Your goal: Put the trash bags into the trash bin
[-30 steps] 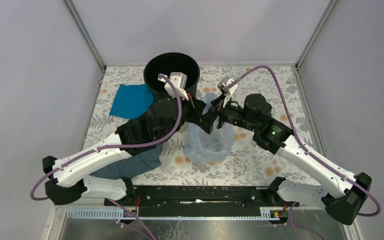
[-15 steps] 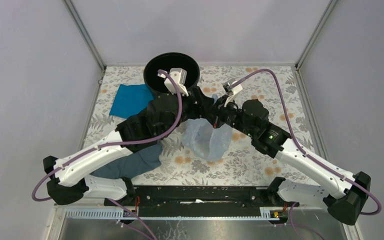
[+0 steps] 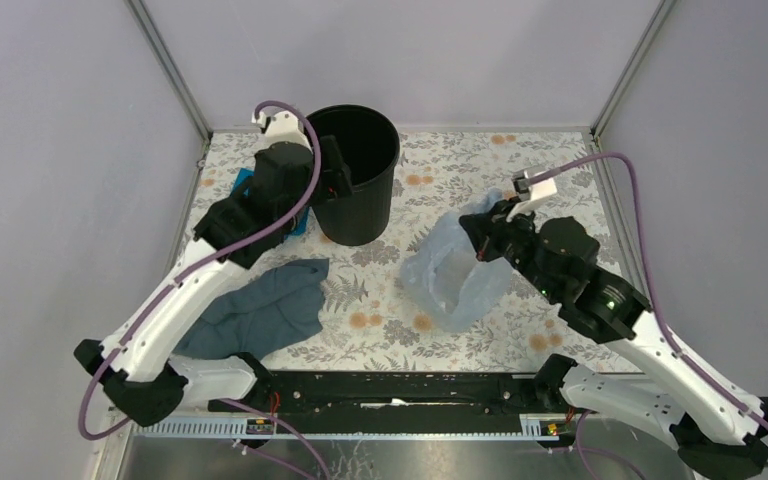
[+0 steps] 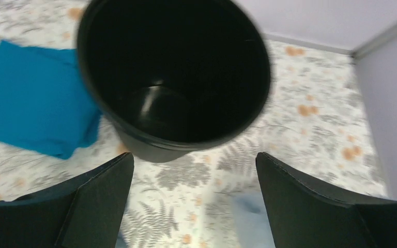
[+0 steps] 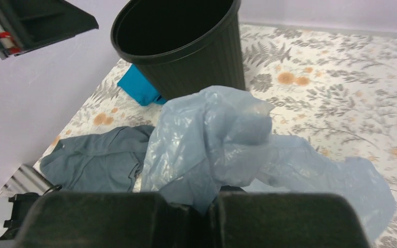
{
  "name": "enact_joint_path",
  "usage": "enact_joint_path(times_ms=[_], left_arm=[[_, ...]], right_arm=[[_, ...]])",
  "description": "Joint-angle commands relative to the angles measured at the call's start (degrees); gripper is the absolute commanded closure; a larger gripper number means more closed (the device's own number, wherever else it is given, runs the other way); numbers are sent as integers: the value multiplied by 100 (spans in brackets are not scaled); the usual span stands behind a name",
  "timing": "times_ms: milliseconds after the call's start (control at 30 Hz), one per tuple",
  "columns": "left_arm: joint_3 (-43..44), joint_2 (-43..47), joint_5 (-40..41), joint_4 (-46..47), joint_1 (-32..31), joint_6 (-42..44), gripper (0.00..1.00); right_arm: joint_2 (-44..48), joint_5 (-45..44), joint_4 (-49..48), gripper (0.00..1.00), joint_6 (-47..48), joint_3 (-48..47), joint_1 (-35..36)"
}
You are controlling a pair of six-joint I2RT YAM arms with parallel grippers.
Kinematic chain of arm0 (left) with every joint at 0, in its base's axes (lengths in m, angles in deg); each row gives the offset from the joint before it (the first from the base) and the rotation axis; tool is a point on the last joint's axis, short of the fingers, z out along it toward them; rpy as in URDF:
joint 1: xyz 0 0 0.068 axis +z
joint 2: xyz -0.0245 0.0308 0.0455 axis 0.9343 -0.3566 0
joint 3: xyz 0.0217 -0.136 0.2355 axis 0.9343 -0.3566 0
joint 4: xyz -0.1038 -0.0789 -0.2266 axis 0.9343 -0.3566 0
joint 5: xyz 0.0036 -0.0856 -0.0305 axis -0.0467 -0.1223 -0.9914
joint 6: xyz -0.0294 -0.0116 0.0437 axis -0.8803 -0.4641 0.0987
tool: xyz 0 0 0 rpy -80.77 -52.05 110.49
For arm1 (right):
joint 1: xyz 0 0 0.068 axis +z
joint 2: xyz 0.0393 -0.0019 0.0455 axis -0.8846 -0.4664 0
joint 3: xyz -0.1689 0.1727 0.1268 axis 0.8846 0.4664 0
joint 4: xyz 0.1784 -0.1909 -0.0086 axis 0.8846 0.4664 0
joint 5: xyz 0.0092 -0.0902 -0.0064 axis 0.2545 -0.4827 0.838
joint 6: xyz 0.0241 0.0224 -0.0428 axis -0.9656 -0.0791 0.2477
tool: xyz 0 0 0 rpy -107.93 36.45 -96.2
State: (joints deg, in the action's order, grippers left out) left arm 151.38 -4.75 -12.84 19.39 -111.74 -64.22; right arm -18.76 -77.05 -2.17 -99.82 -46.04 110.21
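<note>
The trash bin [image 3: 358, 180], a round black bucket, stands at the back of the table, and its dark inside takes up the upper middle of the left wrist view [image 4: 176, 77]. My left gripper [image 3: 332, 178] sits at the bin's left rim, open, nothing between its fingers [image 4: 98, 201]. The trash bag [image 3: 453, 275], thin, pale blue and crinkly, hangs to the right of the bin. My right gripper [image 3: 480, 238] is shut on its upper edge. In the right wrist view the bag [image 5: 222, 139] bunches out from the shut jaws [image 5: 214, 199], with the bin [image 5: 181, 46] behind it.
A dull grey-blue cloth [image 3: 260, 310] lies crumpled at the near left. A bright teal cloth [image 4: 31, 98] lies flat left of the bin, mostly under my left arm in the top view. Grey walls with metal corner posts close in the table.
My left gripper let go of the bag, opened and swung back left to the bin's rim. My right gripper shut on the bag and drew it to the right.
</note>
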Motion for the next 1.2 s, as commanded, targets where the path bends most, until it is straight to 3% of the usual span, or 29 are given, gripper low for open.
enact_joint_path(times_ms=[0, 167, 333, 767, 1167], left_arm=[[401, -396, -16, -779, 843, 298, 8], [343, -766, -627, -450, 1931, 383, 7], [353, -1229, -850, -88, 2107, 389, 9], [70, -1347, -1161, 34, 2121, 688, 67], [577, -1143, -2579, -903, 2049, 1037, 100]], right_arm=[[287, -589, 476, 100, 234, -247, 27], [386, -582, 602, 100, 327, -288, 31], [483, -521, 635, 100, 338, -259, 33], [606, -684, 894, 100, 551, -694, 33], [332, -801, 1057, 100, 1195, -2087, 29]])
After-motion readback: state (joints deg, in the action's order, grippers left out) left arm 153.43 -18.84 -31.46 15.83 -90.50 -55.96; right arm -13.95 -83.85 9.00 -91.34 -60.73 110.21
